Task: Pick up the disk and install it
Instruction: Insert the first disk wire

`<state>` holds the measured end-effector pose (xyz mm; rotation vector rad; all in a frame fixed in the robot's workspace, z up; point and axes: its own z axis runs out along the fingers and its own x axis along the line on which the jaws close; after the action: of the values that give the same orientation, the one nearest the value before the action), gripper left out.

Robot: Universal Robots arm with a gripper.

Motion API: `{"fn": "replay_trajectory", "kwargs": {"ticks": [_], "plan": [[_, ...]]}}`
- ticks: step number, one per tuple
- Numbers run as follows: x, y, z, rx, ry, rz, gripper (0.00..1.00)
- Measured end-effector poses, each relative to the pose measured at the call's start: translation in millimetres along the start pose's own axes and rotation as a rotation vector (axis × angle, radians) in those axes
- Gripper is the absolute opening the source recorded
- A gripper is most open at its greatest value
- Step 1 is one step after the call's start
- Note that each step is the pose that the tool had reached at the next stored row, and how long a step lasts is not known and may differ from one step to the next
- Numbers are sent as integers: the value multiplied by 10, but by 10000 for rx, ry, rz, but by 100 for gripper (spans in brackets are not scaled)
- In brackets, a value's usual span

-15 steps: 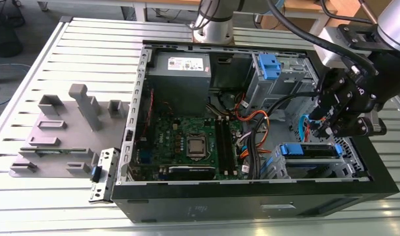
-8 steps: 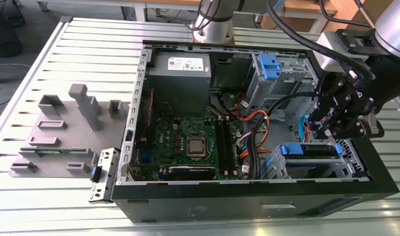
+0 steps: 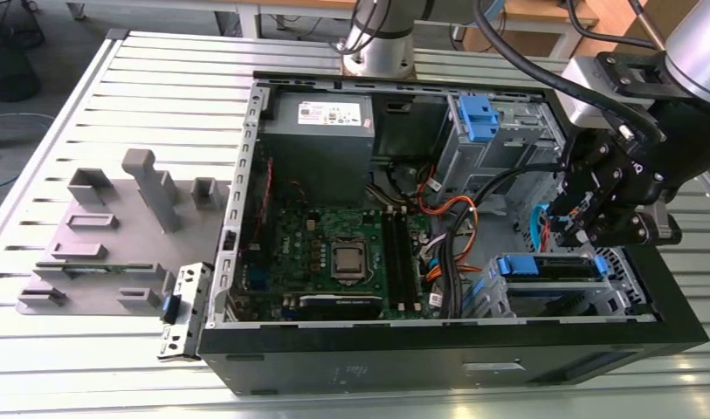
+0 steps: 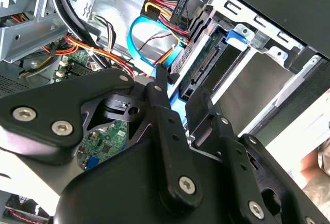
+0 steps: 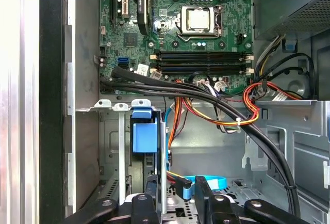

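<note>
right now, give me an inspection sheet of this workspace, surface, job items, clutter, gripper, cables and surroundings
surface: slatted metal table carrying an open computer case lying on its side.
job's things: the disk sits on edge in the drive cage at the case's corner, its blue tab showing in the exterior view.
clutter: grey fixture block on the exterior view's left; a loose metal bracket against the case.
grippers: the gripper is open beside the drive cage, its fingers not around the disk.
cables: blue data cable, orange, red and yellow wires and black cable bundles inside the case.
surroundings: arm base behind the case.
</note>
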<state>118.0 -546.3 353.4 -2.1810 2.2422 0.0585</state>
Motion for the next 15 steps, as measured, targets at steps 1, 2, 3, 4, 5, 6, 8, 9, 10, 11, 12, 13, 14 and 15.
{"fn": "replay_trajectory", "kwargs": {"ticks": [1,2,3,4,5,6,8,9,10,11,12,13,14,15], "plan": [[0,0,0,0,0,0,42],[0,0,0,0,0,0,42],[0,0,1,0,0,0,40],[0,0,1,0,0,0,40],[0,0,1,0,0,0,35],[0,0,1,0,0,1,28],[0,0,2,0,0,0,22],[0,0,2,0,0,0,16],[0,0,2,0,0,0,16],[0,0,2,0,0,0,16],[0,0,2,0,0,0,16],[0,0,3,0,0,1,16],[0,0,3,0,0,0,16],[0,0,3,0,-1,1,16]]}}
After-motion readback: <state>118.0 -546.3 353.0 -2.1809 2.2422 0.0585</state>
